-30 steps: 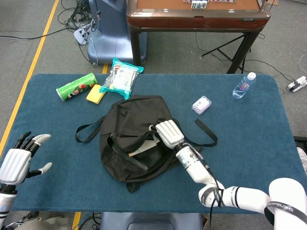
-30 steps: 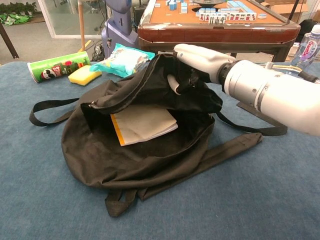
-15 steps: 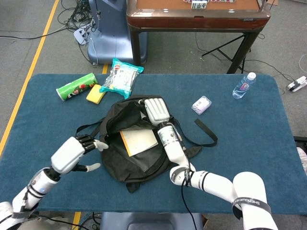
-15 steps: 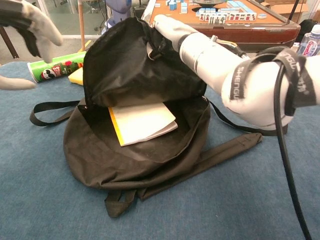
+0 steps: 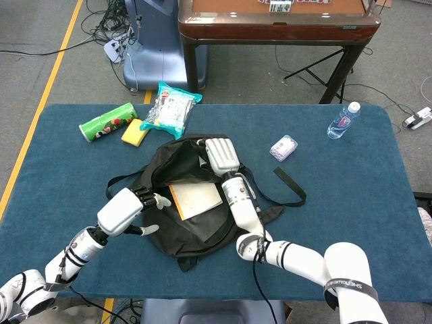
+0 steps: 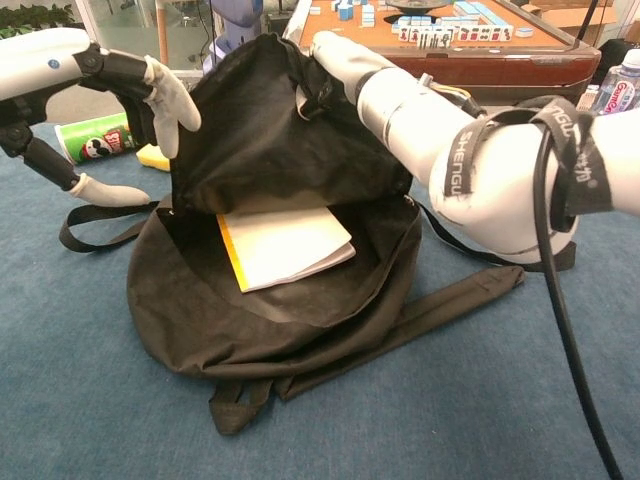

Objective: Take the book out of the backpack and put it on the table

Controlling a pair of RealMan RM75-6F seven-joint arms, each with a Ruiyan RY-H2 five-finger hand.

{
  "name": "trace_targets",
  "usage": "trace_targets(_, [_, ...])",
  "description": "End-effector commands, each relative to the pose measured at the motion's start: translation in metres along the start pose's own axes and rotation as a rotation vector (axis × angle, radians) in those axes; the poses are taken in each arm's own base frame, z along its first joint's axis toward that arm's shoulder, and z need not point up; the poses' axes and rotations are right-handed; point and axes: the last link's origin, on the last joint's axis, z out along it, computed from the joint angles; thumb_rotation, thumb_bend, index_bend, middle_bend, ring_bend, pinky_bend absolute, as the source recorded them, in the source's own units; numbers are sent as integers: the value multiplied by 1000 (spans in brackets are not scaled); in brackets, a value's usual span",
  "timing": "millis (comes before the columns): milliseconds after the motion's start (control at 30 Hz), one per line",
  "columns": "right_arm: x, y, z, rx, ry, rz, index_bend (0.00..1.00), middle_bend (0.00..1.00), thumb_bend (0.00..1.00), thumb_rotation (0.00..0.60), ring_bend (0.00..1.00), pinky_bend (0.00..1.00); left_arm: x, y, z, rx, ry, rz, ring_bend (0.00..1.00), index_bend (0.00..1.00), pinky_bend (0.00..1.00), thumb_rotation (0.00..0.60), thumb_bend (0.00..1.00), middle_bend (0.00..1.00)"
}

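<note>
A black backpack [image 5: 169, 223] [image 6: 230, 330] lies in the middle of the blue table. My right hand [image 5: 221, 154] [image 6: 335, 55] grips the bag's upper flap [image 6: 270, 130] and holds it lifted, so the mouth stands wide. Inside lies the book [image 5: 196, 199] [image 6: 285, 245], pale with a yellow spine edge, flat and partly under the raised flap. My left hand [image 5: 128, 206] [image 6: 110, 90] hovers just left of the opening with its fingers spread, holding nothing.
At the back left of the table lie a green chip can [image 5: 106, 121], a yellow sponge [image 5: 135, 132] and a snack bag [image 5: 170, 108]. A small packet [image 5: 283, 146] and a water bottle [image 5: 342, 120] sit at the back right. Backpack straps [image 5: 290, 189] trail right.
The right hand lifted the flap up and back, baring the book. The left hand came in from the table's left edge to the bag's left side.
</note>
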Motion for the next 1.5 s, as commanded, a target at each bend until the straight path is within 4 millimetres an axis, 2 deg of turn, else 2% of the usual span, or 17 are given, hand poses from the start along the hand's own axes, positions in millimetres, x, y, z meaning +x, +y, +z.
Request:
trace_targets(33, [0,1,-3,3,0,0,699,508,642,600,430,586,-3,-3,-3,19,-11,-1,430,421,419,600,206,481])
trace_targets(300, [-3,3,-9,-14,4,-11,699,508,642,600,430,587,-36,5,4,-22,-81,13,431,425,419,600,205,481])
trace_targets(533, [-11,6,-18,-39,-7,-30,699,508,641,600,430,588,-65,21,33,-77,-101,45,431,436,419,600,205,487])
trace_targets(867, [-12,6,-24,-58,-5,-35,699,508,642,600,430,592,-98,31,73,-87,-141,133,431,431,419,600,204,487])
trace_targets(1133, [-8,8,-25,-63,-1,-27,699,508,642,600,430,593,-110,19,89,-73,-148,285,425,408,419,600,204,487])
trace_targets(1500, [-8,10,-25,-63,-7,-29,699,508,641,600,430,593,-127,-8,84,-7,-202,372,420,389,419,600,204,487])
